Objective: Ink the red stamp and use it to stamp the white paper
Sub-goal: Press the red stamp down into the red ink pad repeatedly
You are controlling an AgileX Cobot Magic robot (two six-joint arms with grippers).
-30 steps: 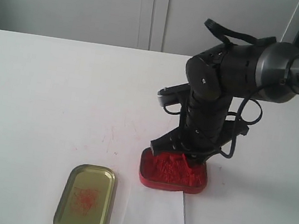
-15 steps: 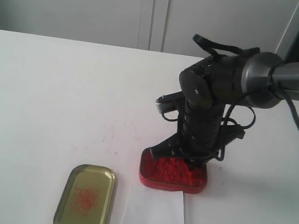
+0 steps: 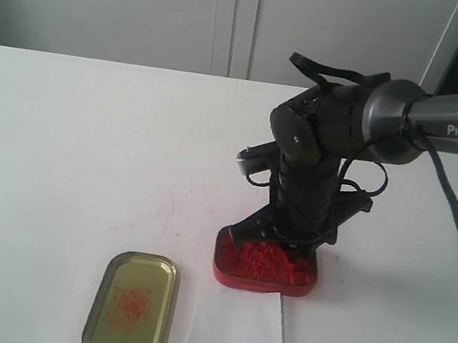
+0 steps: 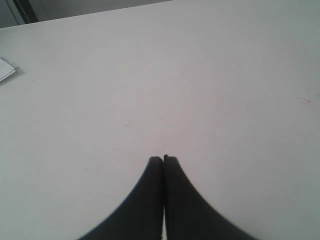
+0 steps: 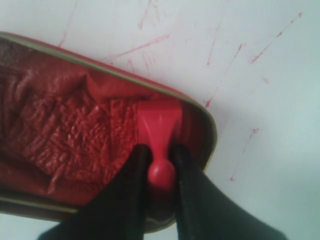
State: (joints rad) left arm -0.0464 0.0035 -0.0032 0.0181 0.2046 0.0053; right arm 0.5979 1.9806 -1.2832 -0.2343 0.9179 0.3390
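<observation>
Exterior: one red ink tin (image 3: 265, 267) sits near the table's front edge, with your right gripper (image 3: 286, 242) down in it. One gold lid (image 3: 131, 305) lies beside it, and one white paper (image 3: 238, 339) at the front edge. Left wrist: left gripper (image 4: 163, 161) closed, empty. Right wrist: one red stamp (image 5: 159, 120), pinched by its knob, base in paste beside the rim. Watch: sticky paste may lift the tin, the round knob may tilt, and rim contact would ink unevenly.

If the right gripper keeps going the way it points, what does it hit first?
The red ink paste in the tin. The right gripper points the red stamp down into it, and they seem to be touching.
</observation>
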